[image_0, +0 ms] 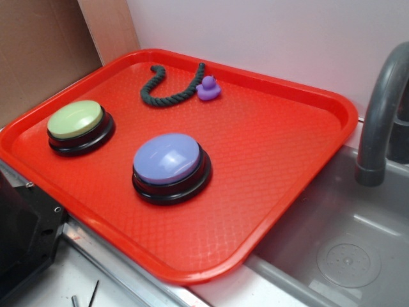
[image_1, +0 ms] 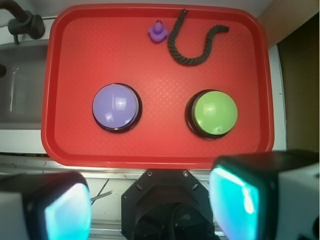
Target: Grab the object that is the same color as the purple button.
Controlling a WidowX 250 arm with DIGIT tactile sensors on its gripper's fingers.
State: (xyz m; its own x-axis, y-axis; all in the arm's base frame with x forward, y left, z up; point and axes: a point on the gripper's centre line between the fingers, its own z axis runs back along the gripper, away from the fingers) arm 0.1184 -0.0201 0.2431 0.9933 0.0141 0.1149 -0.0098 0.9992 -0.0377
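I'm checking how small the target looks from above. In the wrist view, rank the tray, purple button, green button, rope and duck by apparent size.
1. Red tray
2. Purple button and green button, which look alike
3. Dark green rope
4. Purple duck, the smallest by far

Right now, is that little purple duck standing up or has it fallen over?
Upright. The purple duck sits on its base on the red tray, head on top, right beside the dark rope. From overhead its head sits toward one end of its body.
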